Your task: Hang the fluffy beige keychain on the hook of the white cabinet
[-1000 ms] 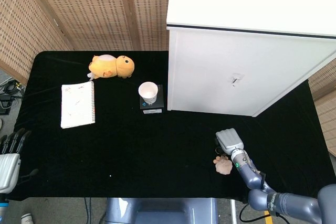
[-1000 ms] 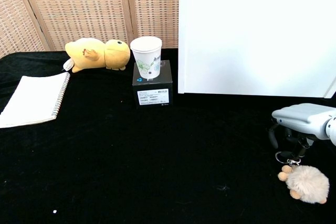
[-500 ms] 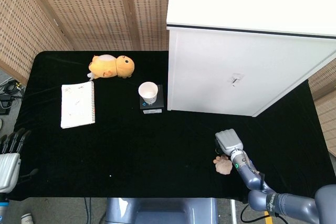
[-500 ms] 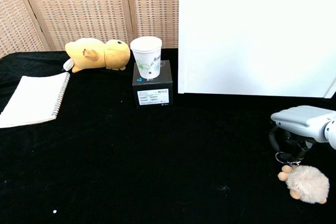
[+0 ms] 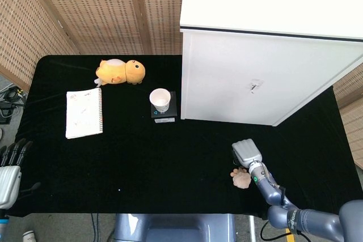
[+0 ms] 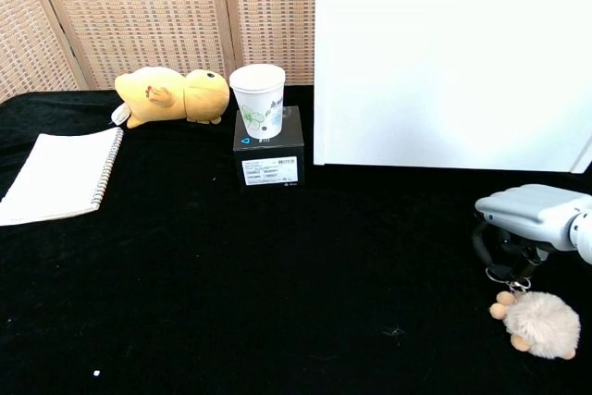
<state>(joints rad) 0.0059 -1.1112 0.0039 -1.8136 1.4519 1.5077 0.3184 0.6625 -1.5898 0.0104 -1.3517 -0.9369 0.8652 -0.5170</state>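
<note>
The fluffy beige keychain (image 5: 241, 179) (image 6: 542, 324) lies on the black table near the front right. Its metal ring (image 6: 506, 276) stands upright under my right hand (image 5: 248, 152) (image 6: 529, 215). That hand's dark fingers (image 6: 482, 243) curl down around the ring and pinch it, while the puff still rests on the cloth. The white cabinet (image 5: 266, 55) (image 6: 444, 62) stands behind, with its small hook (image 5: 253, 86) on the front face, well above and beyond the hand. My left hand (image 5: 8, 174) hangs off the table's left front corner, fingers apart, holding nothing.
A paper cup (image 5: 160, 100) (image 6: 258, 99) stands on a small black box (image 6: 269, 150) left of the cabinet. A yellow plush toy (image 5: 120, 72) lies at the back, and a spiral notebook (image 5: 84, 113) at the left. The table's front edge (image 5: 170, 213) runs close below the keychain.
My right hand has barely moved over the ring; the keychain's puff stays where it lay. The left hand has barely moved.
</note>
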